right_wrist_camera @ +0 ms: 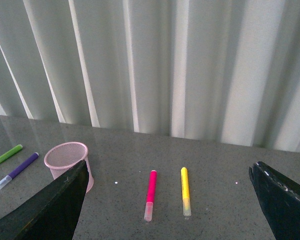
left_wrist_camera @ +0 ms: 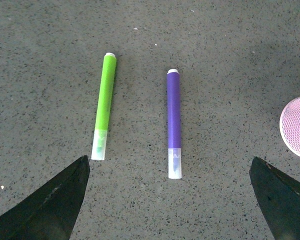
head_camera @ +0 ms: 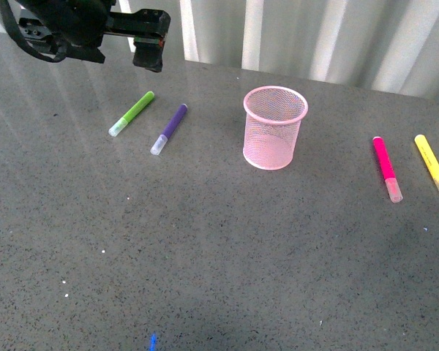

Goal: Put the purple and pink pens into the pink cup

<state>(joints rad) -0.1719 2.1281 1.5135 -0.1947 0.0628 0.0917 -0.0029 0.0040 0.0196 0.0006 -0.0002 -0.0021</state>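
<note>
jaws wide apart both sides, empty; left pair over purple pen.

Item 1, left arm: black, cabled, raised at the far left and reaching forward. 
Item 2, left tool: hangs off the arm's end, tips pointing down; its two dark fingers are spread wide, holding nothing. 
Item 3, right tool: held high, facing roughly level; its dark fingers are likewise spread wide and empty.
</note>
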